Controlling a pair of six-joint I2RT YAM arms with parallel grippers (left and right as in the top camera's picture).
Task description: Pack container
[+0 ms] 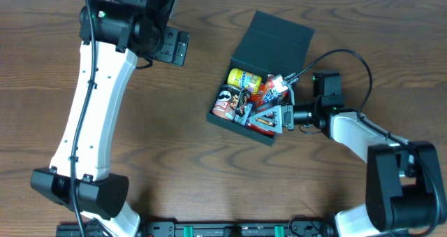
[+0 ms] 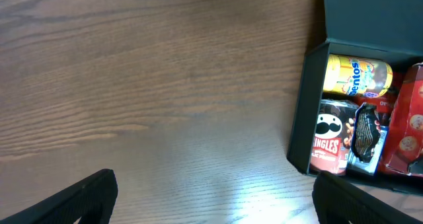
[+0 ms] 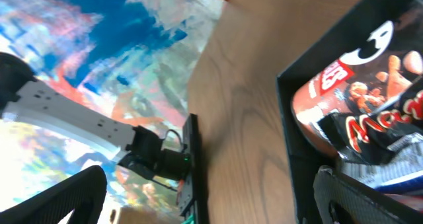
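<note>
Overhead, first.
- Container [image 1: 241,128]: dark, square and shallow, with its lid [image 1: 276,36] folded back on the table [image 1: 209,188]. It lies well apart from the left gripper [image 1: 173,47] and directly under the right gripper [image 1: 286,103], whose fingers reach in over the box edge nearest that arm.
- Contents, packed side by side: yellow Mentos bottle [image 1: 244,77], Pringles can [image 1: 226,101], dark wrapper [image 1: 244,112], red packet [image 1: 267,91].

Left wrist.
- Left gripper [image 2: 215,191]: released, holding nothing. Its two dark fingers [image 2: 73,197] are spread wide, with only bare table [image 2: 165,85] between them.
- Container [image 2: 303,112]: stands ahead of one fingertip, outside the gap and not touching it.
- Showing past its wall: Mentos bottle [image 2: 357,75], Pringles can [image 2: 328,139], dark wrapper [image 2: 367,135], red packet [image 2: 406,118].

Right wrist.
- Right gripper [image 3: 211,178]: likewise released, gripping nothing, with its fingers [image 3: 59,197] far apart.
- One finger hangs over the contents, just beside the dark wrapper [image 3: 386,135]. The other is outside the box, above the table [image 3: 244,98].
- The container [image 3: 287,125] wall runs between the two fingers.
- Pringles can [image 3: 344,85]: lies ahead of the inner finger.
- Left arm [image 3: 66,125]: seen beyond the outer finger.
</note>
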